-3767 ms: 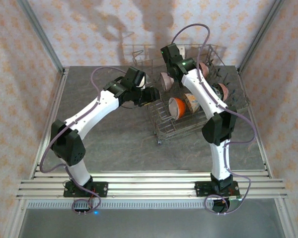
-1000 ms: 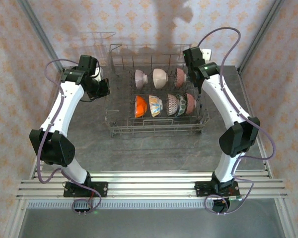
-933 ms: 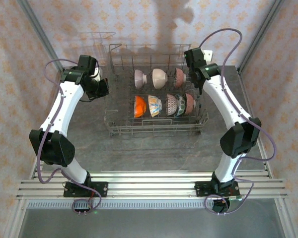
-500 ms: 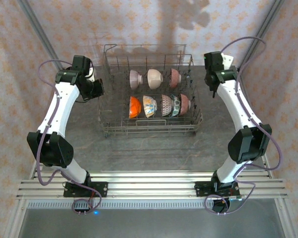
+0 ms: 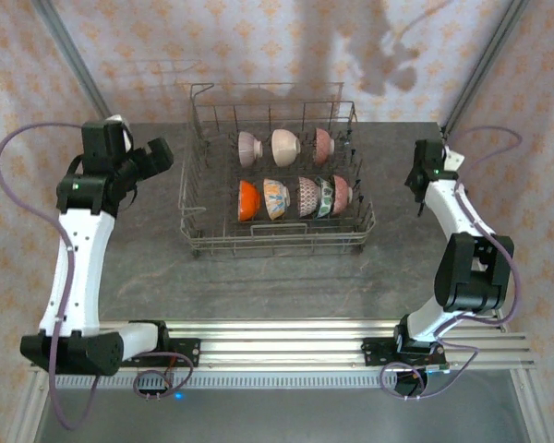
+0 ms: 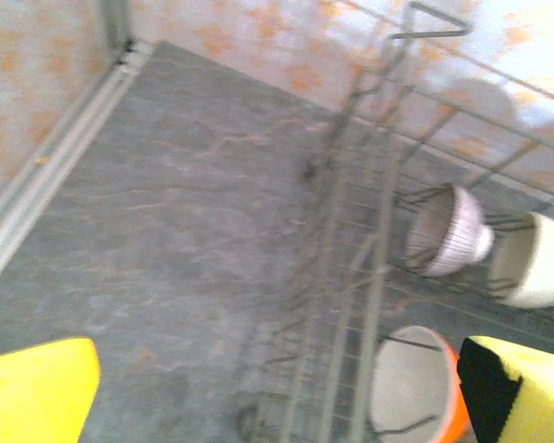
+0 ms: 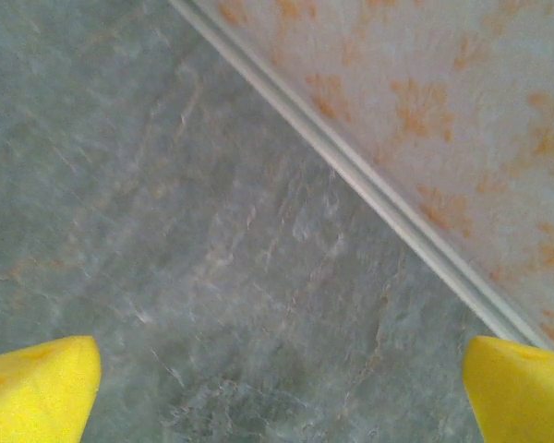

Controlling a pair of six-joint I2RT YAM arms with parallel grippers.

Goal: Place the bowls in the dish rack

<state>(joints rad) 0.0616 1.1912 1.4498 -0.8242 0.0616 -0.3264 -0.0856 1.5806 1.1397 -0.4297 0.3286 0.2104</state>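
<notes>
Between patterned walls (image 5: 258, 46), grey table (image 5: 277, 277) bears rack (image 5: 277, 242).

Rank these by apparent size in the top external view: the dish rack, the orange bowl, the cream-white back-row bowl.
1. dish rack, far the largest.
2. orange bowl and cream-white bowl: they look about equal, so neither is ranked above the other.

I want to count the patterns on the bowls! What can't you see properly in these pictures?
- Top view: the front-row bowls stand packed together, the teal one largely hidden; their patterns are too small to read.
- Left wrist view: the dish rack wires are blurred; the orange bowl is cut by the bottom edge and partly covered by a yellow finger.
- Left wrist view: the cream bowl runs off the right edge.
</notes>
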